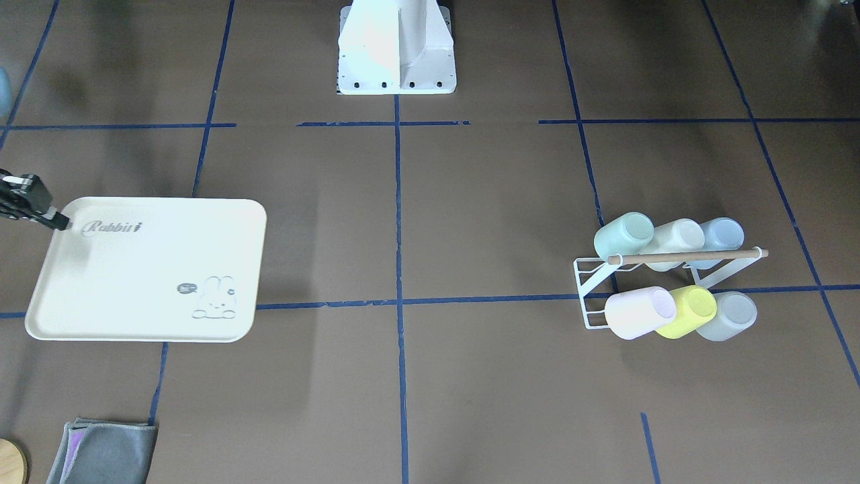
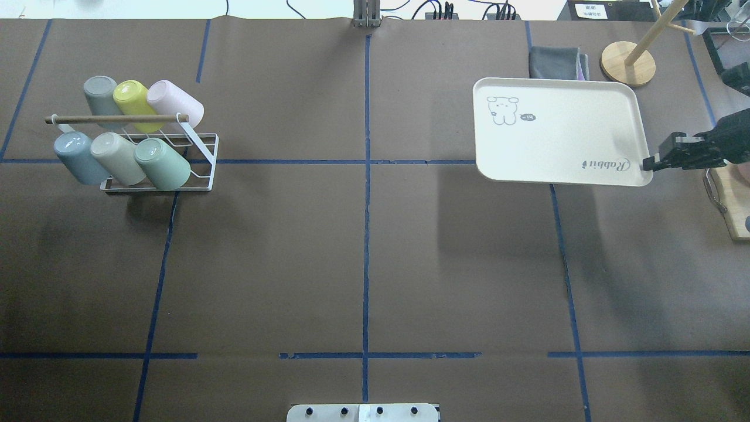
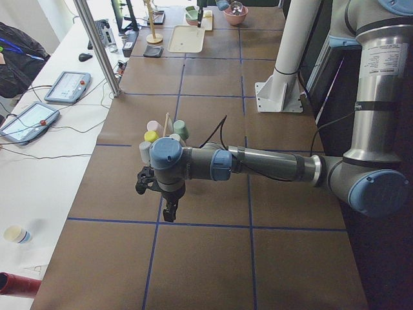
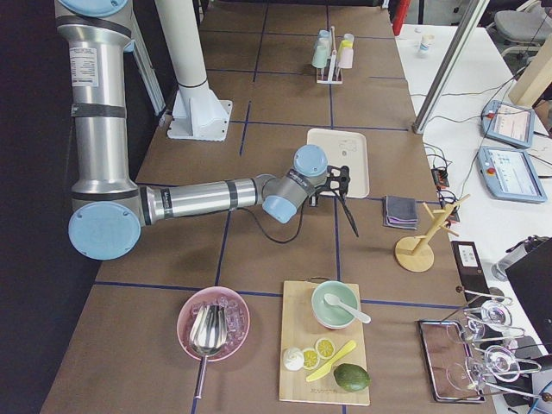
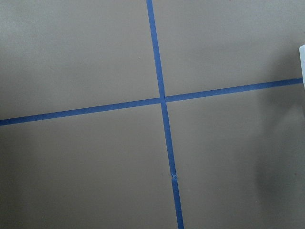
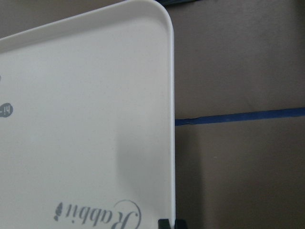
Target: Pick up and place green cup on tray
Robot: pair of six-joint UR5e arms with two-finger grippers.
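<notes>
Brown paper crossed by blue tape covers the table [image 2: 457, 264]. From the robot's left end, first comes the left gripper [image 3: 169, 210], hanging over bare paper; whether it is wide or narrow cannot be told. Next, one wire rack [image 2: 117, 119] carries six cups in two rows of three. The green cup [image 2: 162, 164] rests tilted in the robot-side row, at the end toward the table's middle. Farthest, one tray [image 2: 556, 129] is held up in the air. The right gripper [image 2: 646, 164] is pinched narrow on its corner rim beside the script, and its arm is cut off by the frame.
</notes>
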